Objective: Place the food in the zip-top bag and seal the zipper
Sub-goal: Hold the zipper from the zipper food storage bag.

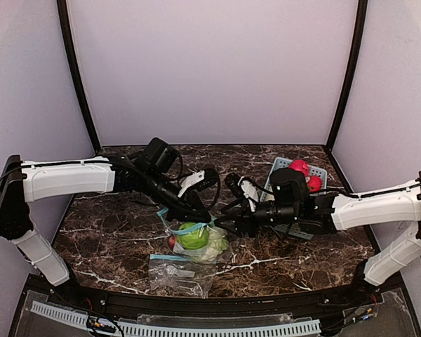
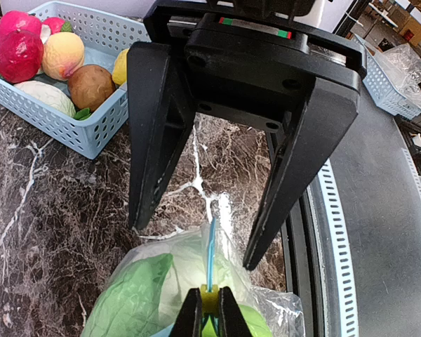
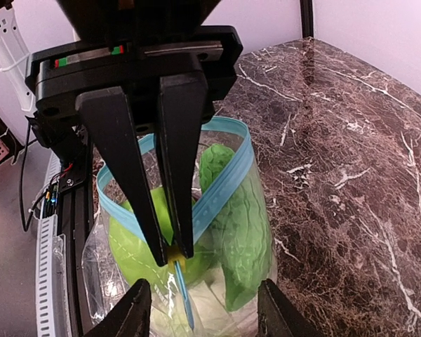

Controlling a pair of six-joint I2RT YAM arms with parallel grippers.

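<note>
Left tool (image 3: 174, 254) clamped on the blue zipper (image 3: 224, 184) of the zip-top bag (image 1: 209, 246). Right tool (image 2: 194, 244) open at the bag's mouth. Green food (image 3: 242, 232) sits inside the bag and is judged light, glossy and slippery. The film looks limp, so take hold at the stiffer zipper strip.

Clear zip-top bag (image 1: 196, 243), blue zipper (image 3: 228, 184) unsealed, green apple (image 1: 192, 237) and leafy cauliflower (image 3: 242, 226) inside

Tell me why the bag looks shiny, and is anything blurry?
Top external view: dim and soft, small things smudge together. Right wrist view: light glints off the zip-top bag. Left wrist view: the basket is sharp and evenly lit.
</note>
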